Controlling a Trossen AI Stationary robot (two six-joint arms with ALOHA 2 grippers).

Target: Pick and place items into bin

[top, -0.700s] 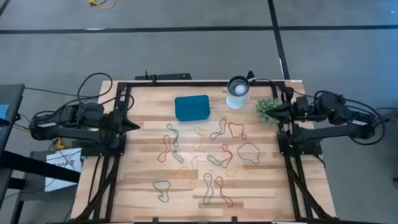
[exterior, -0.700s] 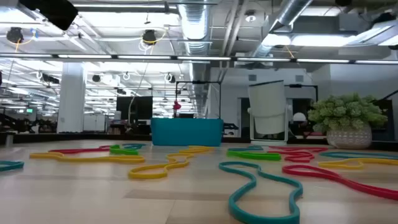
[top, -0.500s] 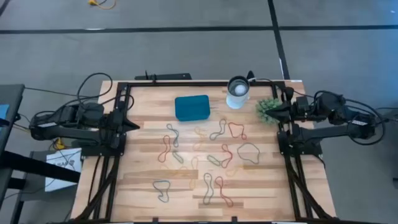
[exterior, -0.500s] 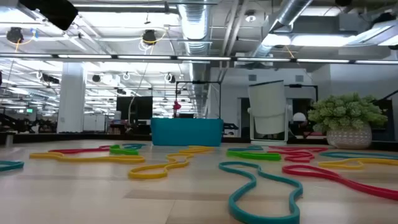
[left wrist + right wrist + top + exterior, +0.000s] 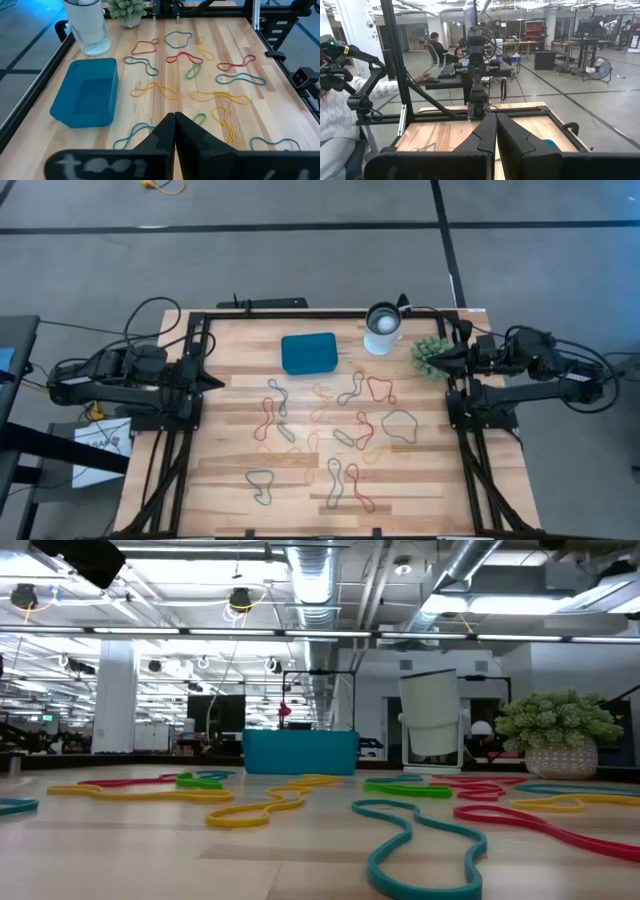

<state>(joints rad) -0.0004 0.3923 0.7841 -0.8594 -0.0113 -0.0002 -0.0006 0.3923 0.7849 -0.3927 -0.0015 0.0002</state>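
The table (image 5: pixel 230 480) is pale wood in planks, smooth with a faint sheen, framed by matt black metal rails (image 5: pixel 300 313); the bin (image 5: pixel 87 92), left of centre in the left wrist view, looks like smooth teal plastic, slightly glossy; the rubber bands (image 5: pixel 155 90) look matt and rubbery; the cup (image 5: pixel 89 25) at upper left shows a translucent, frosted wall; the floor (image 5: pixel 300 255) is dull grey.

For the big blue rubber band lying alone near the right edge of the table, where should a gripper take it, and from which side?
The blue rubber band lies flat as a wide open loop, apart from the others. Probably best to come straight down from above with the right gripper and pinch one strand across its width, one finger inside the loop and one outside.
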